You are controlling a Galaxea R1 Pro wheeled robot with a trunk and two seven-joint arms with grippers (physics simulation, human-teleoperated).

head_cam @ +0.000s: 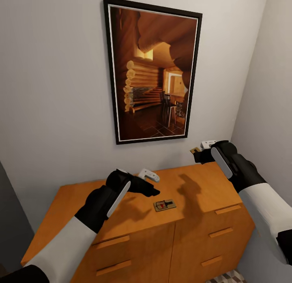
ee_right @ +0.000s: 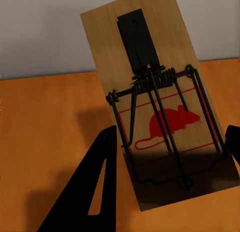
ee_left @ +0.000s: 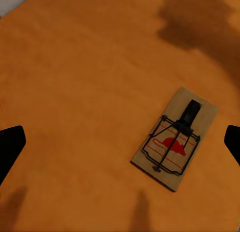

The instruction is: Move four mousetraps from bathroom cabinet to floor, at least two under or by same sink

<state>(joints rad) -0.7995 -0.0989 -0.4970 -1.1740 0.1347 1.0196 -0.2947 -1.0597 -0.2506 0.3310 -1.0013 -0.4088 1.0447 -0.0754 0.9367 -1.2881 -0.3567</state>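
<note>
Gripping a mousetrap (ee_right: 155, 112) — right tool (head_cam: 197, 152); cabinet (head_cam: 121, 222) below.

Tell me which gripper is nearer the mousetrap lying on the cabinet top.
Left. The left gripper hovers just beside the mousetrap; the right gripper is raised farther away.

Orange cabinet (head_cam: 194, 185), red-printed tan mousetrap (ee_left: 175, 138)

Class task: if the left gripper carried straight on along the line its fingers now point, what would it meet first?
Most likely the cabinet top: the open left gripper points down at bare wood, with the mousetrap lying off to one side of that line. Depth is uncertain.
</note>
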